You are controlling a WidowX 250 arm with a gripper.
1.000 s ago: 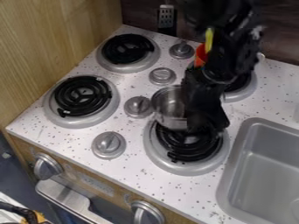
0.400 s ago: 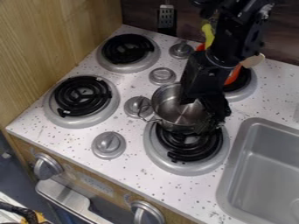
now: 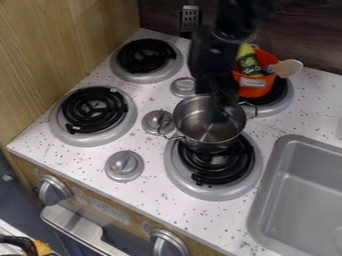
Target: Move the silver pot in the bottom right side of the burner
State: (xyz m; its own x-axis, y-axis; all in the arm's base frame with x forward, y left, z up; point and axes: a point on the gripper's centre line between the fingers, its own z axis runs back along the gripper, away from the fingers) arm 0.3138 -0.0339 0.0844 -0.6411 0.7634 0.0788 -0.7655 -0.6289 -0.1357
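Silver pot (image 3: 195,127) overlaps the far part of the lower-right burner (image 3: 224,169), between a knob (image 3: 158,120) and the orange container (image 3: 256,86). My gripper (image 3: 220,102) obscures its far rim; I cannot tell its opening or hold.

Shiny metal pot (image 3: 194,128); smooth, seemingly plastic orange container (image 3: 256,86); speckled countertop (image 3: 153,199).

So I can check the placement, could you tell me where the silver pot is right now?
In the camera view, the silver pot is over the upper part of the lower-right burner, below and left of the orange container.
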